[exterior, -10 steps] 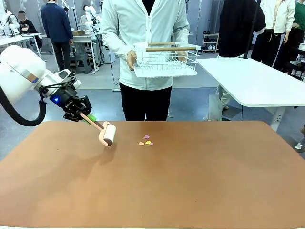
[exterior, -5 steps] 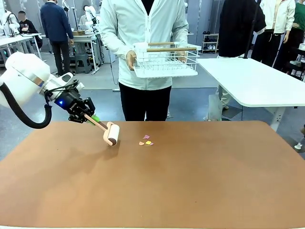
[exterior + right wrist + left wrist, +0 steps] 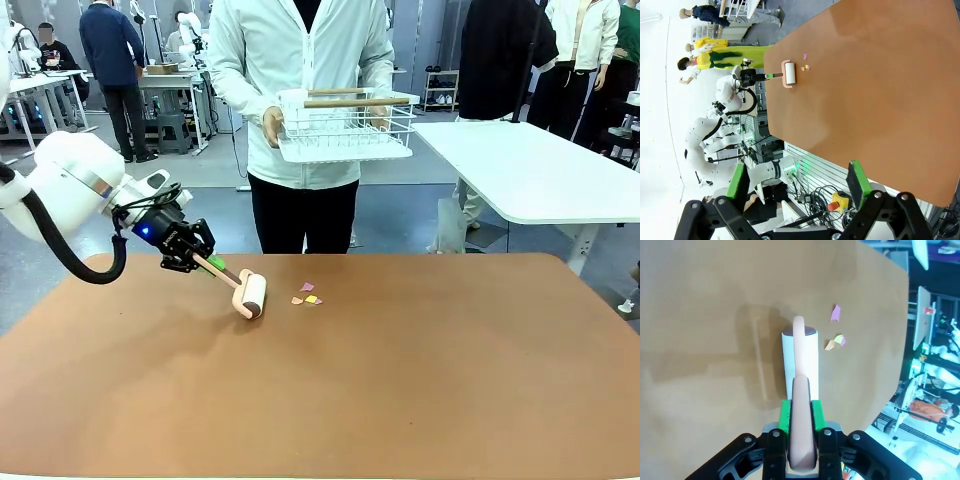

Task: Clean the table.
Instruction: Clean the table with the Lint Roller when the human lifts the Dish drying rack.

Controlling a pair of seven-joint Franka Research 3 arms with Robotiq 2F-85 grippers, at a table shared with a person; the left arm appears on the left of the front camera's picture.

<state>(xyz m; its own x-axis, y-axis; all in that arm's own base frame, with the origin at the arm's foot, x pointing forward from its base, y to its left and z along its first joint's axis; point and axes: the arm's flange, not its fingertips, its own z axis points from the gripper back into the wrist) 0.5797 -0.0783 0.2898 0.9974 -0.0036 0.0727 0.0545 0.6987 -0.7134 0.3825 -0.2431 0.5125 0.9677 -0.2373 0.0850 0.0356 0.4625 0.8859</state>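
The left gripper (image 3: 207, 262) clamps a lint roller (image 3: 250, 294) by its handle, whose end sticks out past the pads. The drum lies ahead of the jaws, on or just above the table (image 3: 400, 380), with paper scraps (image 3: 307, 297) beyond. The right gripper (image 3: 796, 172) gapes empty, the table far ahead.

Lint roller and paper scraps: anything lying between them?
Nothing. The front view shows bare table between the lint roller and the paper scraps.

the left tool (image 3: 208, 262) has carried the lint roller (image 3: 250, 294) closer to the paper scraps (image 3: 307, 297).
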